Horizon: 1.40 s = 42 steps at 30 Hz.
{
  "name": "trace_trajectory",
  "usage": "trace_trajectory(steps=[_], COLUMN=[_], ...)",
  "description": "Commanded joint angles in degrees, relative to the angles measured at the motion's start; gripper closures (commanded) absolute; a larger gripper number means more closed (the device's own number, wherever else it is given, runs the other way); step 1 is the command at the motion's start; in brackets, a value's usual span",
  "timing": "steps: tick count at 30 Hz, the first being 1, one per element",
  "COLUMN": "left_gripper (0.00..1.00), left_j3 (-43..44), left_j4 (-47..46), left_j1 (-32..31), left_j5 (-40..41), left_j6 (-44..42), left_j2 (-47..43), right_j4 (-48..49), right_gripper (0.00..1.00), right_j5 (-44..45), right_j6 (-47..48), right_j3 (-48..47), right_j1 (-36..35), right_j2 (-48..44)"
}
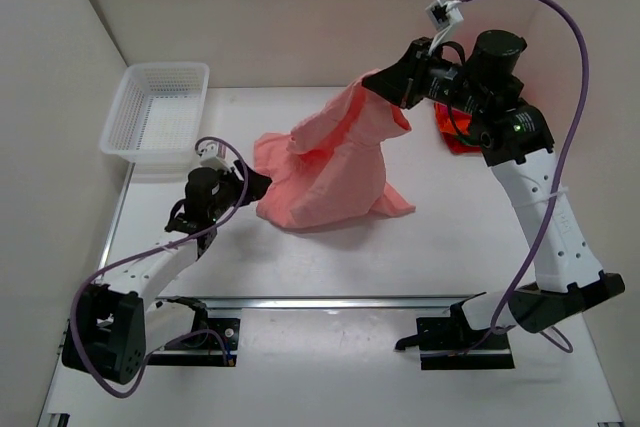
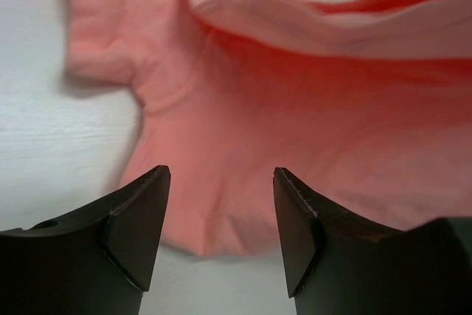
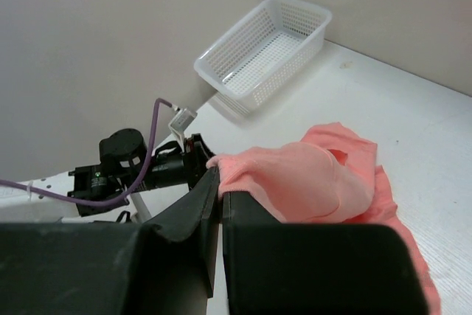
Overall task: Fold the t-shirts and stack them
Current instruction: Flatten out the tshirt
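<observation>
Right gripper (image 3: 218, 176) pinches a fold of the salmon-pink shirt (image 1: 330, 172) and holds it tented over mid-table, left gripper (image 2: 221, 176) open at its left edge, so seemingly nothing's folded yet and the other shirts (image 1: 452, 135) wait bunched behind the right arm.

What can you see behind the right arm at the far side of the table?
A patch of orange-red cloth peeks out behind the right arm. The arm covers the rest, so how many shirts lie there cannot be told.
</observation>
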<state>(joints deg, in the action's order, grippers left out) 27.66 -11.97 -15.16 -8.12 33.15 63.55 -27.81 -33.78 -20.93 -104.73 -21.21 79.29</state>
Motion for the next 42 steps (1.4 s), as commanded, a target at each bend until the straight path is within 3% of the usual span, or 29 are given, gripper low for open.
trace_trajectory(steps=[1, 10, 15, 21, 24, 30, 34, 36, 42], left_gripper=[0.31, 0.26, 0.24, 0.22, 0.32, 0.41, 0.35, 0.36, 0.35], left_j3=[6.2, 17.2, 21.9, 19.4, 19.5, 15.7, 15.6, 14.0, 11.1], left_j4=[-7.9, -14.5, -14.1, -17.2, -15.4, -17.0, -15.5, -21.0, -26.0], left_j1=[-0.9, -6.4, -8.3, -8.8, -9.2, -10.8, -12.0, -12.8, -14.8], left_j5=[-6.4, -12.3, -16.3, -17.0, -18.9, -21.4, -23.7, -23.2, -19.5], left_j6=[8.1, 22.5, 19.4, 29.5, 37.6, 52.2, 58.6, 62.4, 70.5], left_j2=[-1.5, -0.9, 2.4, 2.5, 3.2, 2.9, 3.0, 3.0, 1.9], right_j4=[1.4, -1.9, -3.1, -2.2, -1.6, -1.8, -1.5, -1.0, -0.7], right_gripper=[1.00, 1.00, 1.00, 1.00, 1.00, 1.00, 0.99, 1.00, 1.00], right_j5=[-1.1, 1.5, 0.9, 1.7, 2.5, 5.3, 6.0, 6.4, 7.7], right_j6=[0.8, 5.0, 5.6, 5.5, 5.8, 6.2, 6.3, 5.7, 6.2], right_j3=[1.5, 6.9, 9.9, 12.8, 13.6, 14.6, 15.5, 16.2, 16.7], right_j1=[-0.7, -6.2, -7.5, -8.6, -8.8, -9.8, -10.7, -10.9, -12.2], right_j2=[-3.2, -3.4, -3.3, -3.6, -3.8, -3.7, -3.5, -3.6, -3.1])
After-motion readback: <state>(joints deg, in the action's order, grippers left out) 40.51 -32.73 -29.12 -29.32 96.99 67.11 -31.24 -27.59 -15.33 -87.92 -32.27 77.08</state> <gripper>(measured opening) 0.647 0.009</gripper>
